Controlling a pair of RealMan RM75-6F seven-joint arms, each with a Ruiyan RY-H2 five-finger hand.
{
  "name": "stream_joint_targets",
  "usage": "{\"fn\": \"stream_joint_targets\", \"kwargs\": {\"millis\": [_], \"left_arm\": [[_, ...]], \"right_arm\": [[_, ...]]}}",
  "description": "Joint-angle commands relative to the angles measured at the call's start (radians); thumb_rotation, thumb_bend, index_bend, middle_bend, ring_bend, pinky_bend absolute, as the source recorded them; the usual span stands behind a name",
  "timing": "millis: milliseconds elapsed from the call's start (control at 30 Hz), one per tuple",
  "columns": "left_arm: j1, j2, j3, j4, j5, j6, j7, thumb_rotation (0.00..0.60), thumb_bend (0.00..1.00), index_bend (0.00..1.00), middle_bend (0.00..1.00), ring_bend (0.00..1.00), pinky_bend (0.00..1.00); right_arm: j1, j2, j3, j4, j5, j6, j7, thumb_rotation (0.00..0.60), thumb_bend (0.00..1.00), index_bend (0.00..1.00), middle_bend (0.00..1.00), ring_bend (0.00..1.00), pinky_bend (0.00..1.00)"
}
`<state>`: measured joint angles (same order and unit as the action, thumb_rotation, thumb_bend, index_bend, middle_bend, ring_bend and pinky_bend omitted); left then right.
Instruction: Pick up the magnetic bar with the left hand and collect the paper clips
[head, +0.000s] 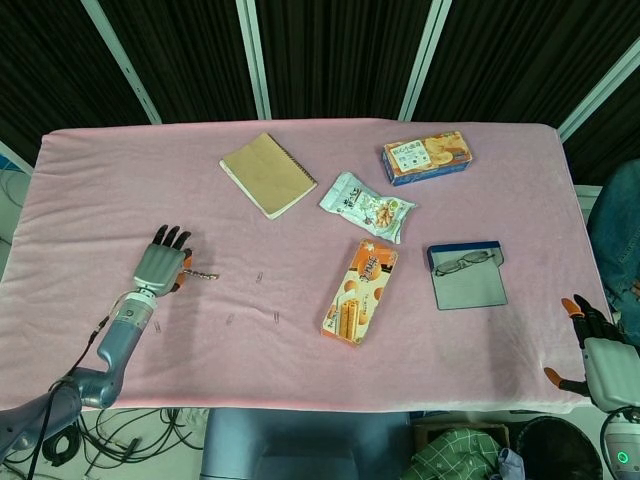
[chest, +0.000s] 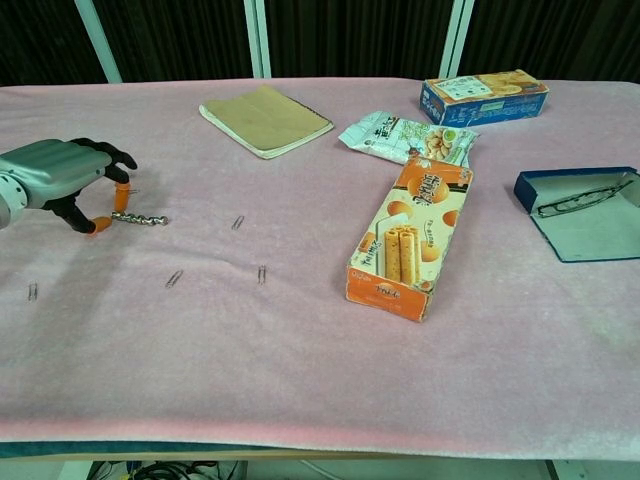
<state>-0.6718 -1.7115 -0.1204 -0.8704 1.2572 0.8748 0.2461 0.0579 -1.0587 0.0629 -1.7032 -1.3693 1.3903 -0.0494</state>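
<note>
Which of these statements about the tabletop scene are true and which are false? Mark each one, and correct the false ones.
1. The left hand is at the magnetic bar. True.
2. The glasses lie on the notebook. False: they lie in the open blue case.
3. Loose paper clips lie on the pink cloth. True.
4. The right hand holds the orange biscuit box. False: it holds nothing, at the table's edge.

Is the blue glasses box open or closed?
Open. The blue box has no lid over it, and the glasses lie uncovered inside in both views.
</note>
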Motion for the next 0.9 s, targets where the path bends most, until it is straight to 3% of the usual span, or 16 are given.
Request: {"fn": "stream_joint_targets", "kwargs": {"millis": [33, 900], "left_arm": [[0.007, 0.004, -0.007, -0.015, -0.011, 0.018, 0.026, 0.600, 0.34, 0.51, 0.12, 0.00, 0.00], [0.005, -0.022, -0.022, -0.007, -0.038, 0.025, 0.074, 0.600, 0.35, 0.54, 0.13, 0.00, 0.00]], "right_arm": [[0.000, 0.000, 0.000, 0.000, -0.001, 0.000, 0.000, 0.600, 0.08, 0.00, 0.00, 0.07, 0.18], [0.001, 0.001, -0.001, -0.001, 0.002, -0.003, -0.003, 0.600, 0.08, 0.00, 0.00, 0.07, 0.18]]}}
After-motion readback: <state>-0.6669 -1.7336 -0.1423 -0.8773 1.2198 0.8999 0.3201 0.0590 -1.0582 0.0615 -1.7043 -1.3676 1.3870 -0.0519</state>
